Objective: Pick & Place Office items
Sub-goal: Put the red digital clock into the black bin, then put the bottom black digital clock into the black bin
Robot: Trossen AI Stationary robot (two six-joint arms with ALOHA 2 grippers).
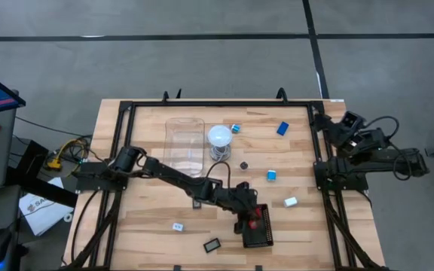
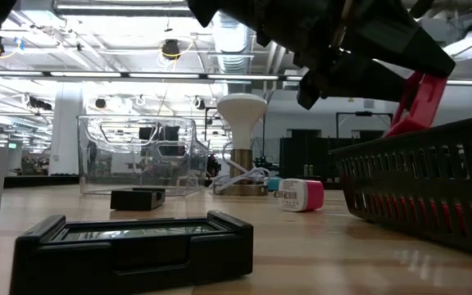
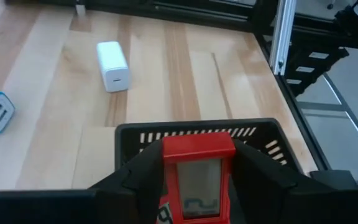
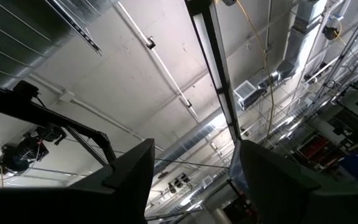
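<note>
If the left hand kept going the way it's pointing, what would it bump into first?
Probably the black tray. The left hand holds a red item right over it, pointing down toward its inside, so the item would likely touch the tray's bottom first. Depth is hard to judge.

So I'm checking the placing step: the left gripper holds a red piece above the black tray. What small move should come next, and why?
Probably lower it a little and open. The left gripper is shut on the red rectangle, which hangs over the black tray, so a short drop should land it inside. The right gripper waits at the table's edge.
</note>
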